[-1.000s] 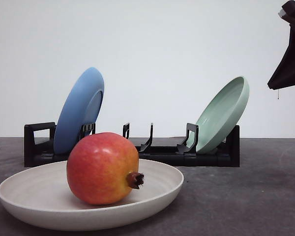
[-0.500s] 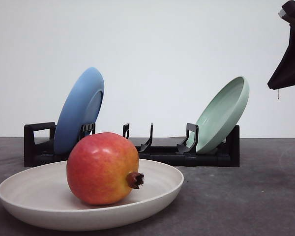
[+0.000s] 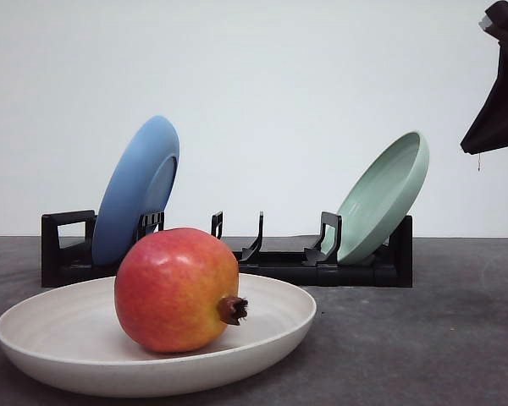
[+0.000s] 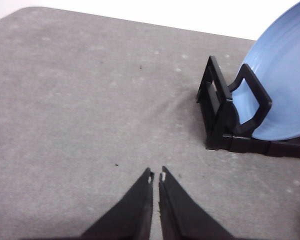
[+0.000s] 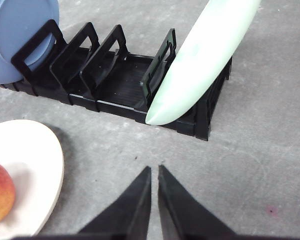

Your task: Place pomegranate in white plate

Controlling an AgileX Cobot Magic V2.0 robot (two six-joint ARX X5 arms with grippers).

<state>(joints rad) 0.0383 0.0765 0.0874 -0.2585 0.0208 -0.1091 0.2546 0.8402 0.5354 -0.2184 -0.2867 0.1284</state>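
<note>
The pomegranate (image 3: 177,289), red fading to yellow-orange with its brown crown pointing right, rests inside the white plate (image 3: 271,334) at the front left of the table. It also peeks in at the edge of the right wrist view as the pomegranate (image 5: 0,192) on the white plate (image 5: 37,150). My right gripper (image 5: 154,170) is shut and empty, raised over bare table in front of the rack. A dark part of the right arm (image 3: 499,93) hangs at the upper right in the front view. My left gripper (image 4: 156,175) is shut and empty above bare table, off the rack's blue-plate end.
A black dish rack (image 3: 237,254) stands behind the white plate. It holds a blue plate (image 3: 135,190) leaning at its left end and a pale mint-green plate (image 3: 385,194) leaning at its right end. Grey table (image 3: 423,338) lies open to the right of the white plate.
</note>
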